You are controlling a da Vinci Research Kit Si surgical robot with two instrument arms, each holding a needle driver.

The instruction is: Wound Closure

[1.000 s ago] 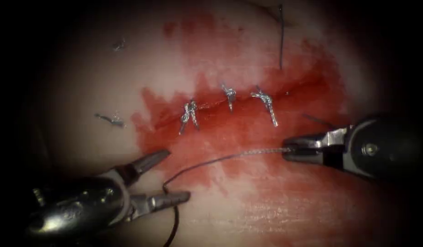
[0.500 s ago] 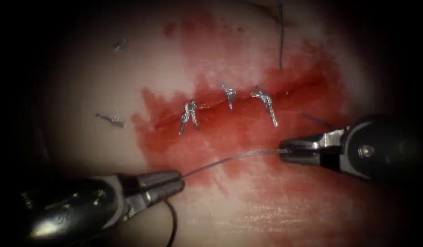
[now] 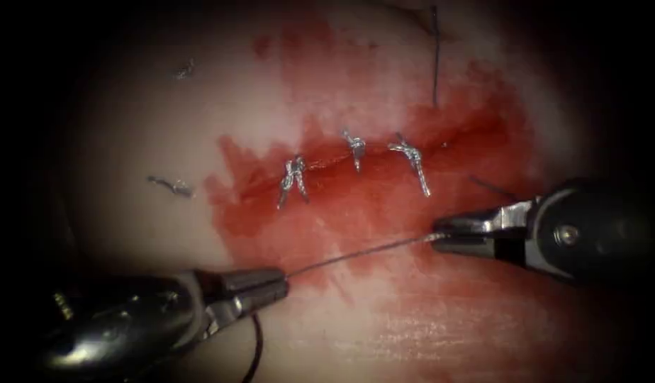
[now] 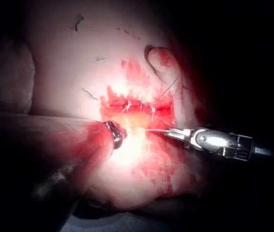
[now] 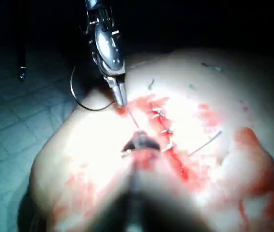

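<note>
Both tools clamped on thread (image 3: 356,253), which I see strung taut between them: left tool (image 3: 278,282) nearest, right tool (image 3: 441,239) further in. Beyond, on tissue (image 3: 150,142), cut (image 3: 370,157) w/ three knots (image 3: 356,146). Can spot needle at left tool's jaws.

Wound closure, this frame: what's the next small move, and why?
Probably ease the right hand slightly toward the left hand. Both are shut on the thread, which runs straight and taut between them below the cut, clear of the three tied stitches. The left also holds the needle, neither holds tissue; a little slack seems safer before any regrasp.
</note>
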